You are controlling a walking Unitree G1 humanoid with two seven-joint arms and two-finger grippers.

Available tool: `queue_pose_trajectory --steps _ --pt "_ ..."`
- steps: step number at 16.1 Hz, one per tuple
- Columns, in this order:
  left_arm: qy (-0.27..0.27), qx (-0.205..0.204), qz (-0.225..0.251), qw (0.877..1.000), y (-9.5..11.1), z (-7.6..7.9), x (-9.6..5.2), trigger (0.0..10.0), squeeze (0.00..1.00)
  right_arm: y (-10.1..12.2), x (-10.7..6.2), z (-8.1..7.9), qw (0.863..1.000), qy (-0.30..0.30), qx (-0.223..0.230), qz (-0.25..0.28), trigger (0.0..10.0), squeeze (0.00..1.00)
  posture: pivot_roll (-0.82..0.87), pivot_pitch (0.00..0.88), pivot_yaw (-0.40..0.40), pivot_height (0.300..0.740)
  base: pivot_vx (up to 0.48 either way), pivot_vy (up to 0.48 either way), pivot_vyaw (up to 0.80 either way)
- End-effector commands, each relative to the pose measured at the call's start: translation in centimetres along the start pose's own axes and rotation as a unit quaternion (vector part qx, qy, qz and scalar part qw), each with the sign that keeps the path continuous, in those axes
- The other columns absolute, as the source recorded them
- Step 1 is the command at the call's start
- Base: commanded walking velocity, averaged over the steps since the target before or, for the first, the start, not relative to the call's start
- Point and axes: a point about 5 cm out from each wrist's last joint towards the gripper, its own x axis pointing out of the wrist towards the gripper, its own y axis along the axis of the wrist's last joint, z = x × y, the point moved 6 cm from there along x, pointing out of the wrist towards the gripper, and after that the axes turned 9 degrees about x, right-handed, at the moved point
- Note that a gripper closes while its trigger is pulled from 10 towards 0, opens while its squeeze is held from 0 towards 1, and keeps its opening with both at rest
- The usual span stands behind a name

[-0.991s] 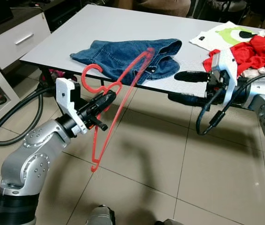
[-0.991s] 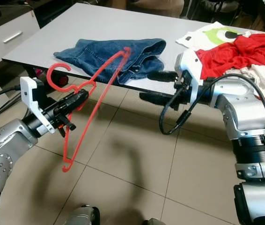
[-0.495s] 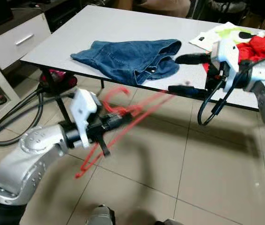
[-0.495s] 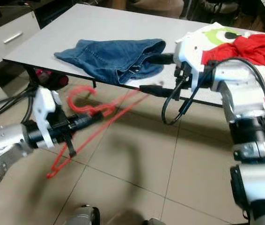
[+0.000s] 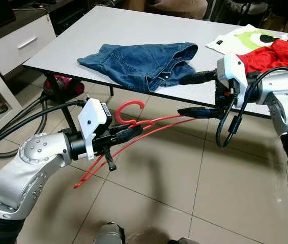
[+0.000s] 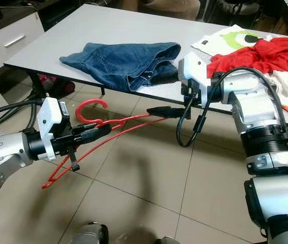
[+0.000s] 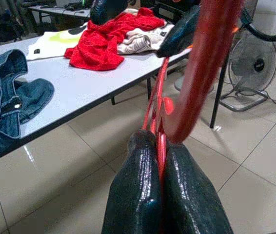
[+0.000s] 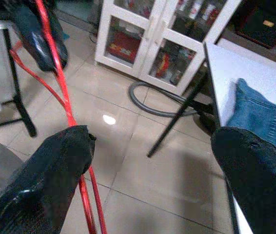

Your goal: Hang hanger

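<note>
Denim shorts (image 5: pixel 141 63) lie on the white table (image 5: pixel 98 30) with red clothing (image 5: pixel 276 51) at its far end. Below the edge we hold the red hanger (image 5: pixel 134 133) nearly level over the tiled floor, our left gripper (image 5: pixel 128 133) with jaws pinching its neck just under the hook. Our right gripper (image 5: pixel 197 94) has jaws spread, the lower finger touching the hanger's far end. We should close there gently, keeping the frame untwisted.

Glossy beige tile floor (image 5: pixel 184 193), a white table (image 5: pixel 108 30) (black legs), white drawer unit (image 5: pixel 17 43).
</note>
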Motion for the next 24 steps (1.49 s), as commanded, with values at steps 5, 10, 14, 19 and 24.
queue_pose_trajectory --steps 5,10,14,19,24 --pt "0.017 0.014 0.024 0.999 0.8 -0.8 0.4 10.0 0.0 -0.1 1.1 -1.8 0.999 0.046 0.028 0.009 10.0 0.0 0.12 0.075 0.004 0.74 0.0 0.0 0.0" --pt "0.03 -0.001 0.019 0.999 -0.2 -1.0 0.7 10.0 0.0 -2.3 2.4 -3.8 0.996 0.072 0.059 0.003 10.0 0.0 0.11 0.08 0.001 0.74 0.0 0.0 0.0" --pt "0.028 -0.001 0.018 0.999 -0.5 -0.8 0.9 10.0 0.0 -2.1 3.0 -2.5 0.998 0.032 0.047 0.012 10.0 0.0 0.11 0.081 0.003 0.74 0.0 0.0 0.0" --pt "0.008 0.007 0.023 1.0 -0.1 0.0 0.9 10.0 0.0 -3.6 3.6 -1.4 0.999 0.011 0.046 -0.015 10.0 0.0 0.12 0.079 0.004 0.74 0.0 0.0 0.0" --pt "-0.009 0.017 0.021 1.0 0.1 0.4 0.9 10.0 0.0 -3.5 4.0 -0.2 0.999 0.002 0.041 -0.016 10.0 0.0 0.12 0.079 0.008 0.74 0.0 0.0 0.0"
